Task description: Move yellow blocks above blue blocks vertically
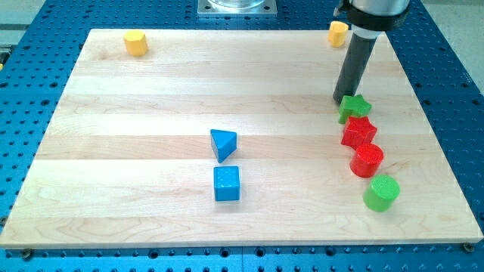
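A yellow block (pixel 135 43) sits near the board's top left corner. A second yellow block (pixel 337 34) sits at the top right, just left of the rod. A blue triangular block (pixel 222 143) lies near the board's middle, with a blue cube (pixel 226 183) right below it. My tip (pixel 342 101) rests on the board at the right, touching or almost touching the top left of a green star-shaped block (pixel 354 108). The tip is well below the right yellow block and far right of the blue blocks.
A column of blocks runs down the right side: the green star, a red star-shaped block (pixel 358 133), a red cylinder (pixel 367 160) and a green cylinder (pixel 380 193). The wooden board (pixel 113 189) lies on a blue perforated table.
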### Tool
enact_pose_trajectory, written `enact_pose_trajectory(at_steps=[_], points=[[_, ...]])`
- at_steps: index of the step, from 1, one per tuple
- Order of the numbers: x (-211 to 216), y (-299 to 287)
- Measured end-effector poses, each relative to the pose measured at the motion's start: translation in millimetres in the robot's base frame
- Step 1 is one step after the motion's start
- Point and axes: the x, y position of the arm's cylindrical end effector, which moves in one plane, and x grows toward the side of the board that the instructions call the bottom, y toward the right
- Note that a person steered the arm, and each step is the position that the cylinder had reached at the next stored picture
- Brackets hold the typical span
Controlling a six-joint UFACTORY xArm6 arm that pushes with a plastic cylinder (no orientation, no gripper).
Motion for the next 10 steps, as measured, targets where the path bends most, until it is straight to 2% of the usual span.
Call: enact_pose_trajectory(at_steps=[1,2,3,4,7,8,9,10], points=[[-47.1,21.9],[-95.4,77.8],[-123.0,115.8],[-163.8,112.0],[-173.7,24.1],[-147.6,-33.7],[-103.7,-84.3],[-118.8,-66.7]])
